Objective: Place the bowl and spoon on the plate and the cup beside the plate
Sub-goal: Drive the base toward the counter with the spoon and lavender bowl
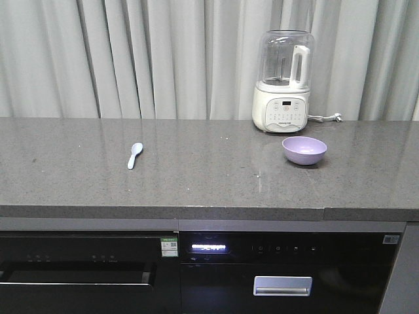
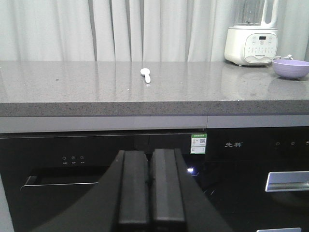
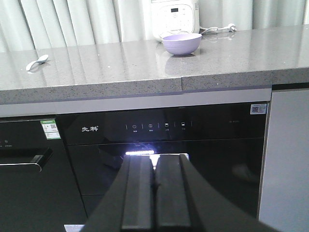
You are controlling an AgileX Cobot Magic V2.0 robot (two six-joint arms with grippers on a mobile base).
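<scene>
The bowl [image 1: 304, 150] sits upright on the grey stone counter [image 1: 196, 183], towards its right side and just in front of a white blender [image 1: 283, 82] with a clear jug, close to it but not touching. The spoon [image 1: 135, 155] lies flat on the counter well apart from the bowl, on the left, with its scoop pointing towards the back and its handle towards the front edge. Bare counter lies between the two. The blender's cord and plug [image 1: 325, 118] lie on the counter behind the bowl, and a pale curtain [image 1: 131, 59] hangs along the back. Below the counter are black appliance fronts: one on the left with a green label [image 1: 169, 247], one on the right with a lit display [image 1: 208, 248] and a silver handle [image 1: 282, 286]. The left gripper [image 2: 150, 159] hangs above counter level facing the left appliance, its two black fingers pressed together with nothing between them. The right gripper [image 3: 154, 162] is likewise above counter level, facing the right-hand panel, its claw closed tight and empty. Neither gripper is near the bowl or the spoon.
</scene>
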